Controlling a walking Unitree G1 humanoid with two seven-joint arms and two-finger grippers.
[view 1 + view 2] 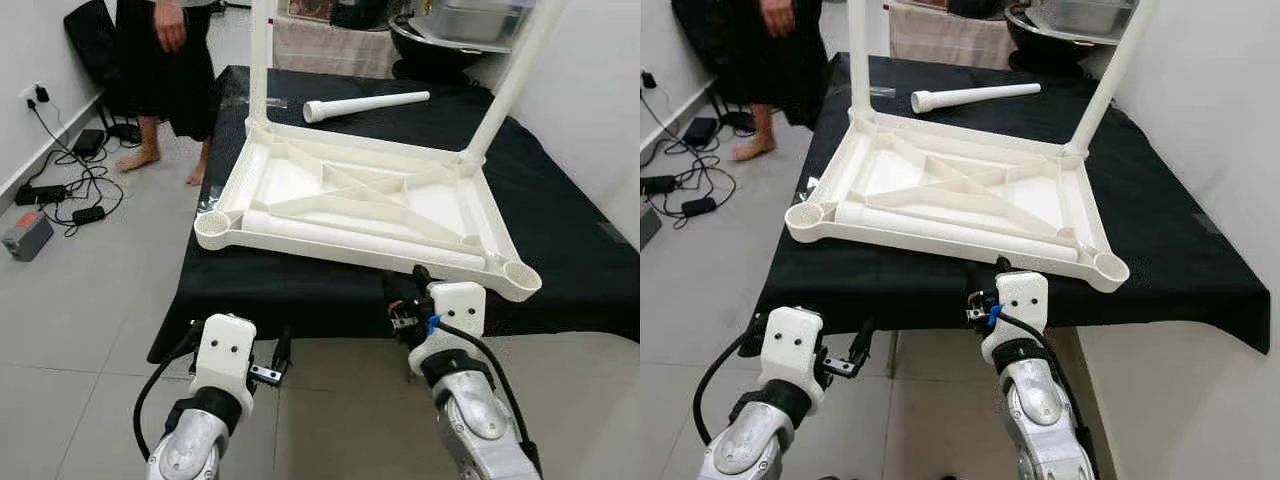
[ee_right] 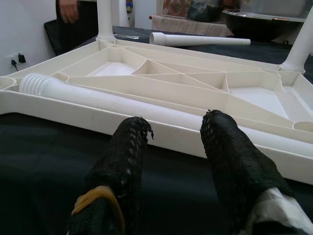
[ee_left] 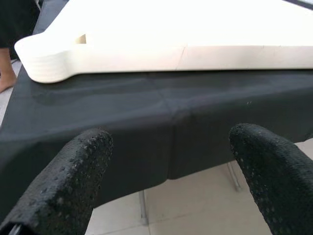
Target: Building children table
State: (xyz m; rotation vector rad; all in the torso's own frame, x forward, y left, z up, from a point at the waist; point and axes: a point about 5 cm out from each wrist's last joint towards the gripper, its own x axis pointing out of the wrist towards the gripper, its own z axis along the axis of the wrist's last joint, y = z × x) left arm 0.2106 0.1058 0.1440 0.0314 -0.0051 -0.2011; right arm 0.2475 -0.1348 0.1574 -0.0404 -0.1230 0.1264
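Right, here is the children's table top, cream plastic, lying upside down on the black cloth in the middle of the frame, ribbed underside facing up. Two legs already stand in the far corner sockets: one upright leg at upper centre-left, one tilted-looking leg at upper right. A third, loose leg lies inside the top along its near rim, threaded end toward the left of the frame. A fourth leg lies on the cloth beyond the top, near the top of the frame. The near corner sockets are open cups, one socket at left and another socket at right.

My right gripper is up at the near edge of the table, lower centre-right of the head view, fingers spread with a clear gap, holding nothing, their tips just short of the top's near rim. My left gripper hangs lower, at the lower left of the frame, below the cloth's draped front, with its fingers wide apart and empty, pointing at the near-left corner of the top from beneath.

In the upper left a person in dark clothes stands barefoot on the grey tiled floor, beside cables along the wall.
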